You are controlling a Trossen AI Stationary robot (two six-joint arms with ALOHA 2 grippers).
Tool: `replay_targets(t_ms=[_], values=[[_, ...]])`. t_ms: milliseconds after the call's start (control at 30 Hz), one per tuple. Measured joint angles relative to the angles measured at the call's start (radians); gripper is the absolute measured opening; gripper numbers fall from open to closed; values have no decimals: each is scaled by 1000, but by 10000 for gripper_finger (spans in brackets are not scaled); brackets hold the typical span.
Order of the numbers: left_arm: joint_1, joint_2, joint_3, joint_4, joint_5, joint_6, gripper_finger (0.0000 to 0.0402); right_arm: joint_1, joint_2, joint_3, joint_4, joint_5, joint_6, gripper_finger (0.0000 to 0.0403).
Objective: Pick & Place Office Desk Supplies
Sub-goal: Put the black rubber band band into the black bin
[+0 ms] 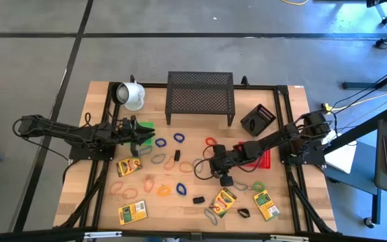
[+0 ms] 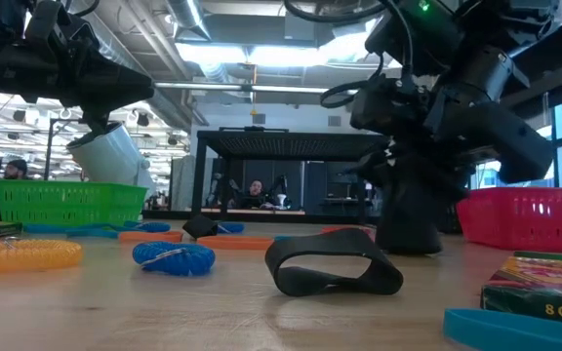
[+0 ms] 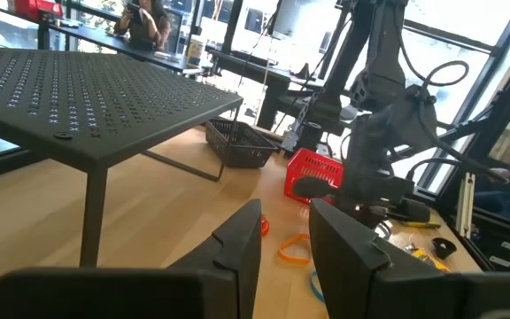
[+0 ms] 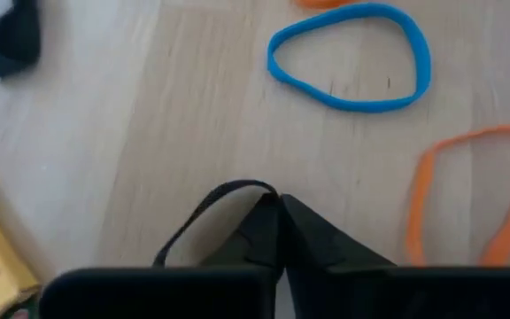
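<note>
High view: the wooden worktop (image 1: 106, 222) carries scattered supplies: rubber-band loops, small black clips and four crayon boxes. One crayon box (image 1: 223, 200) lies near the front, just ahead of the right gripper (image 1: 225, 179), which is lowered among the loops at right of centre. A red basket (image 1: 266, 160) sits close beside that arm; a black mesh basket (image 1: 258, 119), a large mesh rack (image 1: 200, 98) and a white mug (image 1: 132, 95) stand toward the back. The left gripper (image 1: 146, 136) hangs by a green basket (image 1: 146, 125) on the left side, waiting.

Low view: a dark loop (image 2: 332, 267) stands on edge in the foreground, with a blue band (image 2: 175, 256) and a yellow band (image 2: 22, 253) beside it. The right arm's body comes down to the surface behind; the contact itself is hidden.

Left wrist view: its jaws stand partly apart with nothing between them, facing the rack and the other arm.

Right wrist view: only here is the grip visible. The jaws are pinched together on a thin black band (image 4: 204, 213), arching out from their tips. A blue loop (image 4: 351, 69) and an orange loop (image 4: 469, 195) lie near, untouched.

Judgement: the pick is in hand. The next move calls for a straight lift, confirming that the band comes up with the jaws, then carriage to a basket, probably the red one.
</note>
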Motion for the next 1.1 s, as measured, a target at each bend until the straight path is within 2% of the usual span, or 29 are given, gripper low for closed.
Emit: replay_targets(t_ms=[200,300,533,667,833,1100], values=[[0,0,0,0,0,0,91,-12,-99,0,8,32,14,8],[0,0,0,0,0,0,91,-21,-178,0,11,109,19,7],[0,0,0,0,0,0,91,-31,-391,0,77,368,75,10],[0,0,0,0,0,0,91,-31,-485,0,191,430,64,10],[0,0,0,0,0,-1,91,-36,-536,2,307,446,-17,12],[0,0,0,0,0,0,91,-36,-534,2,341,695,-91,13]])
